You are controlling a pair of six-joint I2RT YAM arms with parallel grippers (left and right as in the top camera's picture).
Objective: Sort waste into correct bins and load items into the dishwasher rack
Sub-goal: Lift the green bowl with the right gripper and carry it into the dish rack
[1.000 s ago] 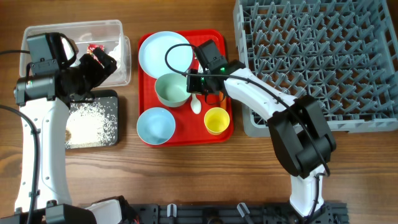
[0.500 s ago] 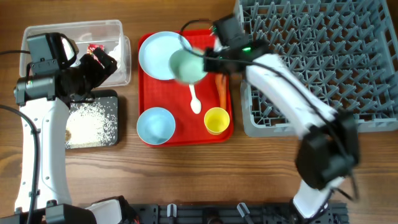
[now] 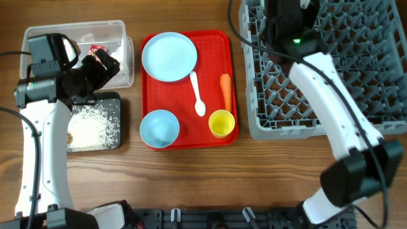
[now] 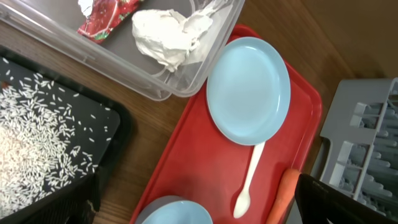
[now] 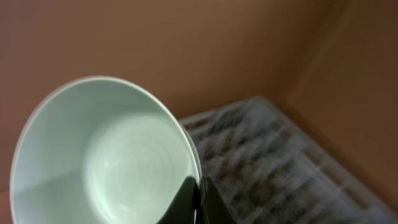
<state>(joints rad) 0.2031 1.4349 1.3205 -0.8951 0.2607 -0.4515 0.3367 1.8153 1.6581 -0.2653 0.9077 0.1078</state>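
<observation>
My right gripper (image 5: 198,199) is shut on the rim of the mint bowl (image 5: 106,155) and holds it tilted above the grey dishwasher rack (image 3: 331,70). In the overhead view the bowl is out of sight beyond the top edge. The pale-blue plate (image 3: 168,57), white spoon (image 3: 198,95), carrot (image 3: 226,91), yellow cup (image 3: 222,123) and blue bowl (image 3: 159,127) lie on the red tray (image 3: 216,44). My left gripper (image 3: 105,63) is open and empty between the clear tub (image 3: 76,32) and the black tray (image 3: 114,102). The tub holds the red wrapper (image 4: 106,15) and white tissue (image 4: 168,31).
Rice (image 3: 92,124) and a small brown lump (image 3: 69,137) lie in the black tray. The rack's upright pegs fill the right side of the table up to its back edge. Bare wood runs along the front of the table.
My right gripper has lifted the mint bowl off the red tray and carried it right and back, over the rack. The left arm has not moved.
</observation>
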